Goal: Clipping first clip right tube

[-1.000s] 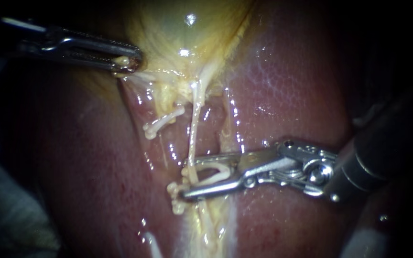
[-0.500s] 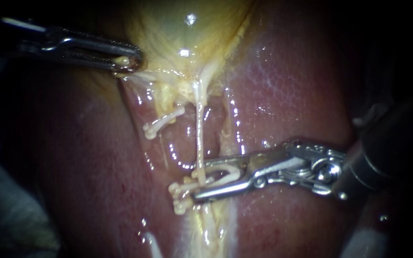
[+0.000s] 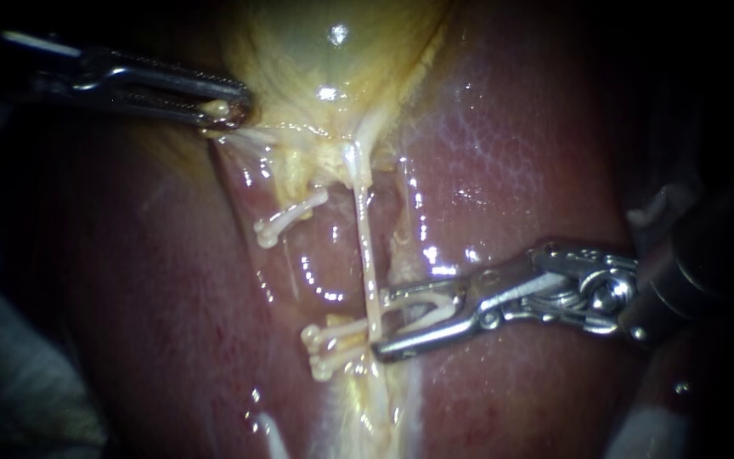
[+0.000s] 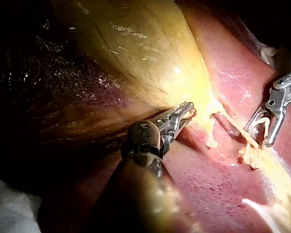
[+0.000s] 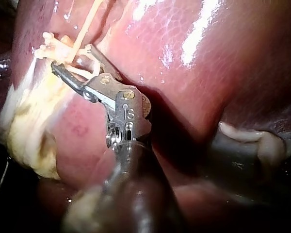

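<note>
Landmark: the right tube (image 3: 365,255), a thin, pale, wet strand running from the glistening yellow-green gallbladder (image 3: 324,51) down across the mottled red-brown liver (image 3: 511,153).

Our right instrument (image 3: 378,325), bright steel, meets the tube low on its run. Its tool stands moderately wide, with both jaws bearing on a white open V-shaped clip (image 3: 425,308) seated between them. The tube crosses the mouth right at the jaw tips. We cannot tell whether it lies inside the clip.

Just past the tube from those tips, two small white closed clips (image 3: 326,340) lie side by side. Nearer the gallbladder, on that same side of the tube, another white closed clip (image 3: 289,218) lies at a slant.

Our left instrument (image 3: 229,109), slim grey steel, sits off to that side at the tube's gallbladder end. Its tool is narrow, clamped on a tag of the gallbladder's yellow edge.
</note>
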Robot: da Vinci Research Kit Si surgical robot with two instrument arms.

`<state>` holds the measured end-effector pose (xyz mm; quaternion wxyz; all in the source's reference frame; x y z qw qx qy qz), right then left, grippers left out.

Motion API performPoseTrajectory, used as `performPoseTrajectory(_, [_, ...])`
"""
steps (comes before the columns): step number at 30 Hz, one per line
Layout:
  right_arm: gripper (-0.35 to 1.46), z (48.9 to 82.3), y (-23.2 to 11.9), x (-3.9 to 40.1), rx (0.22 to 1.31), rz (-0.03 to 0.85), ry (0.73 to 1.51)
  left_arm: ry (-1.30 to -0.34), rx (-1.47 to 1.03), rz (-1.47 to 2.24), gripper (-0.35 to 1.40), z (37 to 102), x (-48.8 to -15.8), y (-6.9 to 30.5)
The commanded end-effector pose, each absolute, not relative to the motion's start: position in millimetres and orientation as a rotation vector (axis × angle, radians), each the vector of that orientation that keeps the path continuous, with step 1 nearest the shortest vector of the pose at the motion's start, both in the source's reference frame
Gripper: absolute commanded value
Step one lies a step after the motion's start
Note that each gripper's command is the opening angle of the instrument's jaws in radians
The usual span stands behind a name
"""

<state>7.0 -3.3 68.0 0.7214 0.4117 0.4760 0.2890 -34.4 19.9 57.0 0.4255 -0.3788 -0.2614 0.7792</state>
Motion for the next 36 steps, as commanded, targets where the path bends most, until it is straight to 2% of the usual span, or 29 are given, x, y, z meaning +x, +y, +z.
performPoseTrajectory(1, [0.47, 68.2, -3.3, 7.1, 0.906, 0.641, 1.053, -0.654, -0.947, 1.949, -0.35, 57.0, -34.4, 20.0])
performPoseTrajectory(8, [0.49, 68.8, -3.8, 8.1, 0.901, 0.645, 1.069, -0.654, -0.947, 1.949, -0.35, 57.0, -34.4, 20.0])
performPoseTrajectory(26, [0.50, 67.6, -4.9, 11.2, 0.924, 0.663, 1.154, -0.654, -0.947, 1.949, -0.35, 57.0, -34.4, 20.0])
performPoseTrajectory(36, [0.50, 65.3, -4.9, 11.7, 0.973, 0.697, 1.221, -0.654, -0.947, 1.949, -0.35, 57.0, -34.4, 20.0])
